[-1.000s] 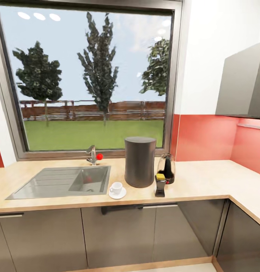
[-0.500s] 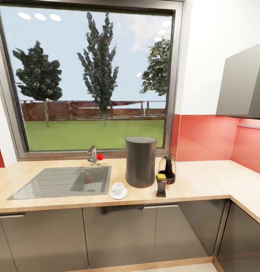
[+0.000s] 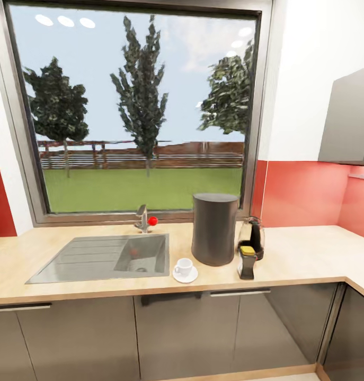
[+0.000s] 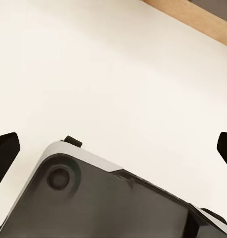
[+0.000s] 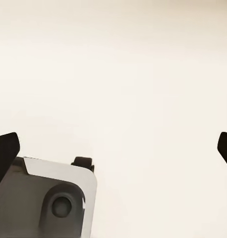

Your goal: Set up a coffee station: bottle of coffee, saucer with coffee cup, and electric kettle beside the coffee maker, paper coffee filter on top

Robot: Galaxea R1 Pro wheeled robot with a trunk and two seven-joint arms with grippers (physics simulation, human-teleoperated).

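The tall dark coffee maker (image 3: pixel 214 228) stands on the beige kitchen countertop (image 3: pixel 303 259), right of the sink. Right behind it on its right side is the clear-domed electric kettle (image 3: pixel 252 237). The bottle of coffee (image 3: pixel 247 262), yellow-capped, stands in front of the kettle. Left of the coffee maker, the white coffee cup (image 3: pixel 184 266) sits on the saucer (image 3: pixel 186 275). The paper coffee filter and the kitchen shelf are out of view. My left gripper (image 4: pixel 113 148) and right gripper (image 5: pixel 113 148) hang open over pale floor, their dark fingertips (image 4: pixel 4 154) (image 5: pixel 5 151) wide apart and holding nothing.
A steel sink (image 3: pixel 105 257) with a faucet (image 3: pixel 143 218) and a red knob lies left of the cup. A large window fills the wall behind. A grey wall cabinet (image 3: pixel 351 121) hangs at the right. Dark base cabinets (image 3: pixel 192 333) run under the counter, which turns at the right.
The whole head view has shifted, so the counter and its things sit further right and slightly larger in the picture. The things on the counter have not moved among themselves.
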